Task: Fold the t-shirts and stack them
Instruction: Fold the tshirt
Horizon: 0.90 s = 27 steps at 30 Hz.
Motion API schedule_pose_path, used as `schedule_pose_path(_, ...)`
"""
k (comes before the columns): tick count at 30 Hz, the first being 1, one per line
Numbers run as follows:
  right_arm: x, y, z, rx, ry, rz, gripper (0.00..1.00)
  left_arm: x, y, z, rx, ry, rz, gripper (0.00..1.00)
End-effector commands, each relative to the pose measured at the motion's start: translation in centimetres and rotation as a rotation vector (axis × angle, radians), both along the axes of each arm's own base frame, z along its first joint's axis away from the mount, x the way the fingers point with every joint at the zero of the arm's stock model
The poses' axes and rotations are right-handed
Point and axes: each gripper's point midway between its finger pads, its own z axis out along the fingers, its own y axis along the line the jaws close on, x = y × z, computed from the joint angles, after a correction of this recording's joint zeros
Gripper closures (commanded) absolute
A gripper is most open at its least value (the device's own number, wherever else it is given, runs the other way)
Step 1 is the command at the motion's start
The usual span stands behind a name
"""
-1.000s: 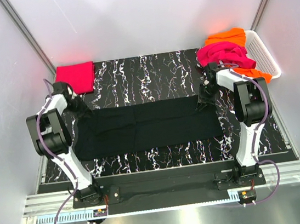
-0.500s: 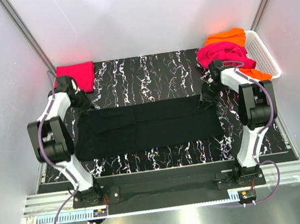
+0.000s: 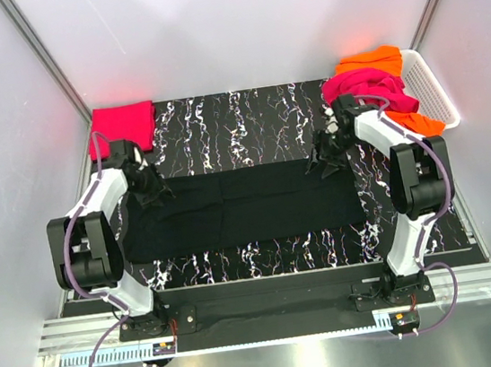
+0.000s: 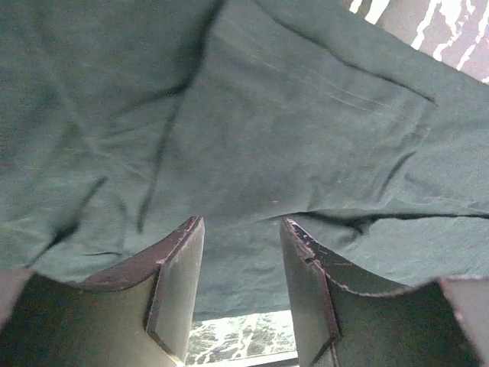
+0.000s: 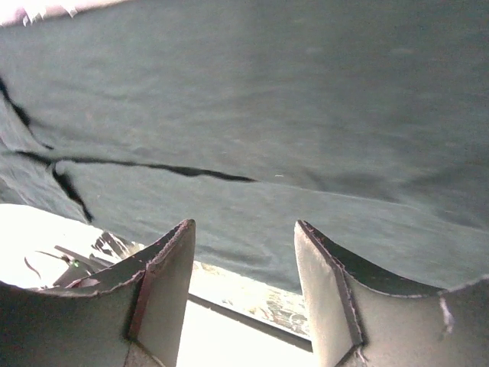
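Note:
The black t-shirt (image 3: 240, 207) lies spread in a wide band across the middle of the table; it fills the left wrist view (image 4: 252, 138) and the right wrist view (image 5: 267, 115). My left gripper (image 3: 158, 193) is open and empty over the shirt's far left corner, its jaws (image 4: 241, 229) apart above the cloth. My right gripper (image 3: 319, 163) is open and empty over the far right corner, its jaws (image 5: 244, 233) apart above the hem. A folded red-pink shirt (image 3: 122, 125) lies at the far left. A magenta shirt (image 3: 369, 90) and an orange shirt (image 3: 372, 59) sit in the basket.
A white lattice basket (image 3: 432, 86) stands at the far right corner of the black marbled table (image 3: 246, 120). Grey walls close in the left, right and back sides.
Both grippers have moved inward along the shirt's far edge: the left to the right and nearer, the right to the left. The shirt's far edge lies as before.

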Motion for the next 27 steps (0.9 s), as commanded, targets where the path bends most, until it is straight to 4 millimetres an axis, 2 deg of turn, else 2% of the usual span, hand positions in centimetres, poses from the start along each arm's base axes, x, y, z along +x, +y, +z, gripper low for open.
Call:
schedule_pose_path(1, 1.1, 3.3, 1.5, 0.000, -0.073, 0.099, 0.38, 1.5, -1.6, 1.3, -0.013, -0.061, 0.013, 0.51)
schedule_pose_path(3, 1.0, 5.0, 0.6, -0.039, -0.073, 0.152, 0.38, 1.5, -2.2, 1.3, 0.017, -0.065, 0.020, 0.50)
schedule_pose_path(4, 1.8, 5.7, 1.0, -0.051, -0.100, 0.169, 0.38, 1.4, -2.2, 1.2, 0.016, -0.058, 0.051, 0.50)
schedule_pose_path(6, 2.0, 6.1, -0.3, -0.094, -0.076, 0.197, 0.39, 1.1, -2.2, 0.5, 0.024, -0.043, 0.085, 0.49)
schedule_pose_path(8, 3.0, 6.8, -0.4, -0.117, -0.097, 0.206, 0.42, 0.9, -2.5, -0.5, -0.005, -0.022, 0.138, 0.48)
schedule_pose_path(9, 3.6, 6.7, -0.9, -0.140, -0.101, 0.202, 0.48, 1.1, -2.9, -1.2, -0.022, -0.027, 0.141, 0.49)
schedule_pose_path(11, 4.3, 6.5, -1.5, -0.165, -0.106, 0.193, 0.67, 1.3, -2.9, -2.3, -0.017, -0.017, 0.160, 0.52)
schedule_pose_path(12, 4.8, 6.3, -1.9, -0.181, -0.106, 0.188, 0.84, 1.7, -3.0, -2.6, -0.014, -0.028, 0.162, 0.54)
schedule_pose_path(13, 4.9, 6.3, -2.1, -0.186, -0.108, 0.193, 0.87, 1.9, -2.9, -2.7, -0.010, -0.030, 0.165, 0.56)
schedule_pose_path(14, 5.0, 6.4, -2.2, -0.186, -0.111, 0.199, 0.89, 2.2, -2.9, -2.6, -0.008, -0.041, 0.163, 0.63)
schedule_pose_path(15, 5.1, 6.4, -2.3, -0.188, -0.111, 0.201, 0.92, 2.7, -3.1, -2.1, -0.002, -0.069, 0.154, 0.64)
schedule_pose_path(21, 3.9, 5.7, -3.3, -0.205, -0.085, 0.227, 0.98, 2.6, -2.9, 2.3, -0.002, -0.203, 0.174, 0.67)
schedule_pose_path(23, 3.6, 5.5, -3.5, -0.212, -0.078, 0.226, 1.00, 2.2, -2.4, 2.9, 0.018, -0.219, 0.181, 0.68)
schedule_pose_path(25, 3.5, 5.4, -3.3, -0.218, -0.078, 0.221, 1.00, 1.3, -2.3, 2.6, 0.024, -0.197, 0.183, 0.73)
schedule_pose_path(26, 3.5, 5.3, -3.3, -0.223, -0.080, 0.217, 1.00, 0.6, -1.9, 2.2, 0.036, -0.172, 0.193, 0.76)
schedule_pose_path(27, 3.6, 5.3, -3.2, -0.224, -0.085, 0.215, 1.00, 0.2, -1.7, 1.9, 0.042, -0.160, 0.198, 0.83)
